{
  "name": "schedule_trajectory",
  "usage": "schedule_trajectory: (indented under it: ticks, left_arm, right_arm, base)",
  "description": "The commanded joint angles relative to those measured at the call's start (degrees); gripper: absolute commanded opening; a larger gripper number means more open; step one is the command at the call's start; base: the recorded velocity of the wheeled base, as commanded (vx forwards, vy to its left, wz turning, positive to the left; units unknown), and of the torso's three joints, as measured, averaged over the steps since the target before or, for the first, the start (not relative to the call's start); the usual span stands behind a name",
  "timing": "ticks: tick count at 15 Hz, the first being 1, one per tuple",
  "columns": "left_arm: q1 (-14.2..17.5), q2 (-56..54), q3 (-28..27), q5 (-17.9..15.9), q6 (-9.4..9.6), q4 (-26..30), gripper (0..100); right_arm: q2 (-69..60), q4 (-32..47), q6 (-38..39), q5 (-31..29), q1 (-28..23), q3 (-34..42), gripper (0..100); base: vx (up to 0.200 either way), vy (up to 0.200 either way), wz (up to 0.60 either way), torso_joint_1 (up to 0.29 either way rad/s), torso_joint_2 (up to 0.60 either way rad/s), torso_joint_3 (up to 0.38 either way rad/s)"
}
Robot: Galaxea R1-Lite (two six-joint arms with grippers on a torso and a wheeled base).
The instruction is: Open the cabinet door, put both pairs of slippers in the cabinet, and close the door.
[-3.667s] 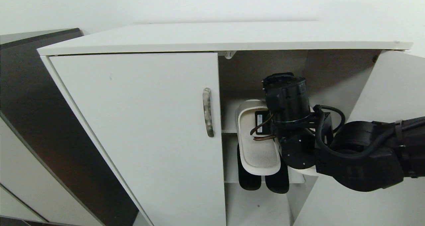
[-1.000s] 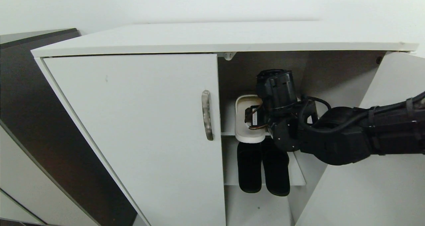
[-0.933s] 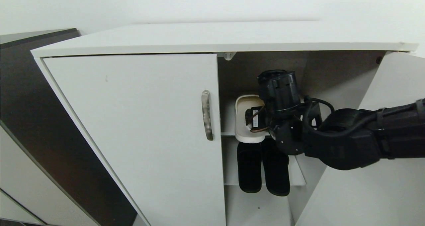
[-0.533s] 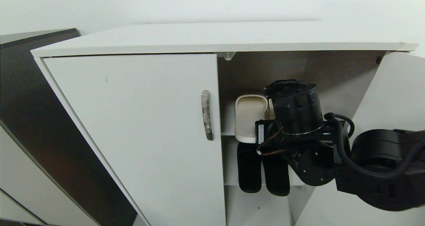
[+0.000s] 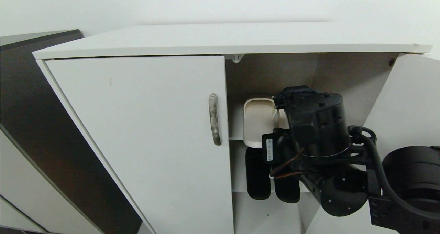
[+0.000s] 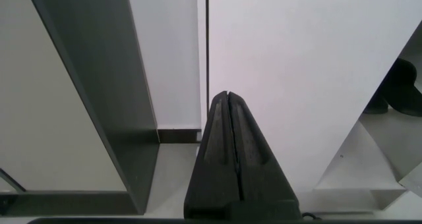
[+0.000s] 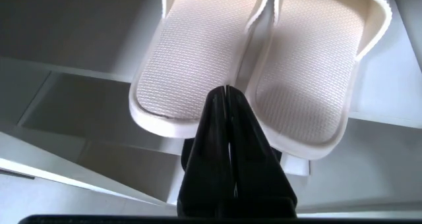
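Both fingers (image 7: 212,141) of the right gripper (image 7: 226,92) are pressed flat together, pinching nothing, and they point at the heels of the white slippers (image 7: 264,49). That pair lies side by side on the upper shelf (image 5: 235,137) of the cabinet (image 5: 213,38), heels poking a little past the shelf edge. One shelf down inside the cabinet, the black slippers (image 5: 257,173) lie side by side too, heels overhanging.

So both pairs look stowed, and I'd say the door is the job that remains. The right door (image 5: 409,99) stands swung wide off the cabinet. The left door (image 5: 137,130) sits flush, its metal handle (image 5: 214,118) at the inner edge.

That swung-out panel should be stiff, smooth and light on its hinges. A push on its free edge or flat face ought to carry it, no pinch needed.

The slippers look like soft, light foam with a dimpled, grippy texture. If they need nudging deeper, the heels are the place.

Over in front of the cabinet's left door, the left gripper (image 6: 228,99) has its fingers squeezed together, holding nothing.
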Motion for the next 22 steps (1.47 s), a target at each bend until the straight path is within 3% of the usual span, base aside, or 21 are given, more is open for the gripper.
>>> schedule_trajectory:
  ticks: [1,7,22]
  left_arm:
    - [0.02,0.07,0.0,0.02,-0.02,-0.01,0]
    - [0.02,0.07,0.0,-0.07,0.07,-0.01,0]
    - [0.02,0.07,0.0,0.02,0.07,-0.01,0]
  right_arm:
    - [-0.25,-0.01,-0.03,0.02,0.03,0.17,0]
    - [-0.25,-0.1,-0.21,0.11,-0.15,0.52,0]
    - [-1.13,-2.12,-1.52,0.55,-0.24,3.94,0]
  base:
    - [0.0,0.0,0.0,0.0,0.0,0.0]
    - [0.0,0.0,0.0,0.0,0.0,0.0]
    - [-0.2,0.0,0.0,0.002,0.0,0.003]
